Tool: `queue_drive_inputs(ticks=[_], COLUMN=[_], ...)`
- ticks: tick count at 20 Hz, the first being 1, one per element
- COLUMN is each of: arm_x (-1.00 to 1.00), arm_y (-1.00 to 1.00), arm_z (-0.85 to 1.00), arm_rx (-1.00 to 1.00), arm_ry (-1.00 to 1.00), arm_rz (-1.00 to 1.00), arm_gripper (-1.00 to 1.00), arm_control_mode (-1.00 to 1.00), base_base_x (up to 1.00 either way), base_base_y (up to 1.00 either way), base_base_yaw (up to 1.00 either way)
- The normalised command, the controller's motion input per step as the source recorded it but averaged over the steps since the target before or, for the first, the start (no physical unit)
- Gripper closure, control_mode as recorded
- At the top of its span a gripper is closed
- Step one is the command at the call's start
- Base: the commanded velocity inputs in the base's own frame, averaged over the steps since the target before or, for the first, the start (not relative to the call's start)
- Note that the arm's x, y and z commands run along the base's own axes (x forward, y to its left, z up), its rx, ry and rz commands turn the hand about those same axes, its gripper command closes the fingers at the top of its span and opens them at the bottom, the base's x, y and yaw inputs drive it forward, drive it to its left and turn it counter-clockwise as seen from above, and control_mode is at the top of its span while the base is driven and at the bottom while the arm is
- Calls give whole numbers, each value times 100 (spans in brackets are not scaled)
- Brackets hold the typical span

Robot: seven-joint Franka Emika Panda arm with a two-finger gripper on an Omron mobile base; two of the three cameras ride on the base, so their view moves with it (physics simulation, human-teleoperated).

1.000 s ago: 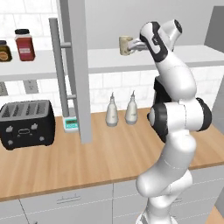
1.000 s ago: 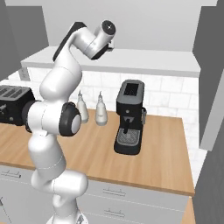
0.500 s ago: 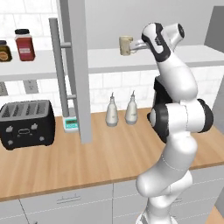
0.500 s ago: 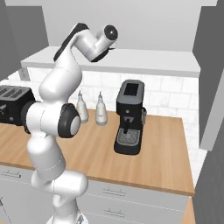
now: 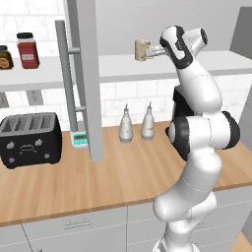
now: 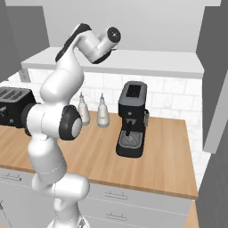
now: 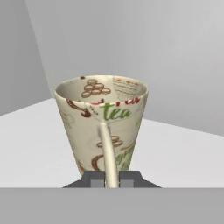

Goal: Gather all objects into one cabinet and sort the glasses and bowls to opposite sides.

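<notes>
Dark fingertips of the gripper (image 7: 112,178) sat on either side of the handle of one beige mug (image 7: 104,124); the mug stood upright on the cabinet (image 5: 123,66) shelf at the gripper's twelve o'clock. It looked ready to lift. Counted: one mug, two white bottles (image 5: 126,125), two jars (image 5: 27,50).

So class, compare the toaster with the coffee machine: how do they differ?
The toaster is low and wide; the coffee machine is tall and narrow. The toaster sits at the counter's left end, the coffee machine right of the two bottles. Both are black and stand on the wooden counter.
</notes>
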Motion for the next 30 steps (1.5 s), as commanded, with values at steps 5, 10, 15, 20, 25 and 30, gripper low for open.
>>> queue_drive_inputs(ticks=[5, 10, 15, 20, 25, 30], arm_x=[-31, -78, -100, -100, -100, -94], arm_y=[2, 7, 7, 10, 12, 10], arm_z=[25, 9, 0, 18, 54, 28], arm_rx=[0, -9, -12, -6, -1, 0], arm_ry=[-7, -7, -11, -14, 1, 16], arm_rz=[3, 3, 0, -3, -9, -13], arm_gripper=[100, 100, 100, 100, 100, 100], arm_control_mode=[-100, -100, -100, -100, -100, -100], base_base_x=[0, 0, 0, 0, 0, 0], base_base_y=[0, 0, 0, 0, 0, 0], base_base_yaw=[0, 0, 0, 0, 0, 0])
